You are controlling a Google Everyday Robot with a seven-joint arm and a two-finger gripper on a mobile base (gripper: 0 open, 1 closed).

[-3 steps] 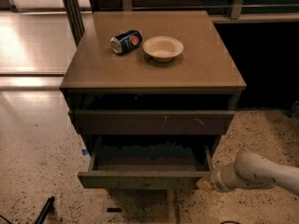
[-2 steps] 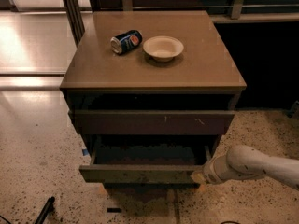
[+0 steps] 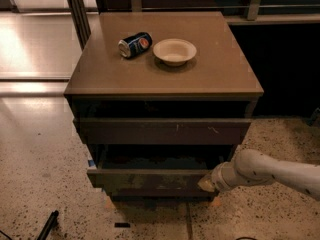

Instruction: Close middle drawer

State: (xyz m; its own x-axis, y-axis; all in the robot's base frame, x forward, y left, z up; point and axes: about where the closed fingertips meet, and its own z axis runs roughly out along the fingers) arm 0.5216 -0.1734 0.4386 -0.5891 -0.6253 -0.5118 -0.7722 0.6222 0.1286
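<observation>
One cabinet point(image 3: 220, 81), one can point(image 3: 135, 44), one bowl point(image 3: 174, 51), one hand point(image 3: 206, 184) at the middle drawer point(image 3: 150, 182).

Speckled terrazzo floor point(image 3: 45, 184), dim warm light

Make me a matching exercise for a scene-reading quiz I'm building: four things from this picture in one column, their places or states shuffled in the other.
Things:
1. can
2. bowl
3. middle drawer
4. gripper

Places or states:
A. partly pulled out
B. low, at the right end of a drawer front
C. lying on its side on the cabinet top
D. standing upright on the cabinet top

Pairs: 1-C, 2-D, 3-A, 4-B.
</observation>
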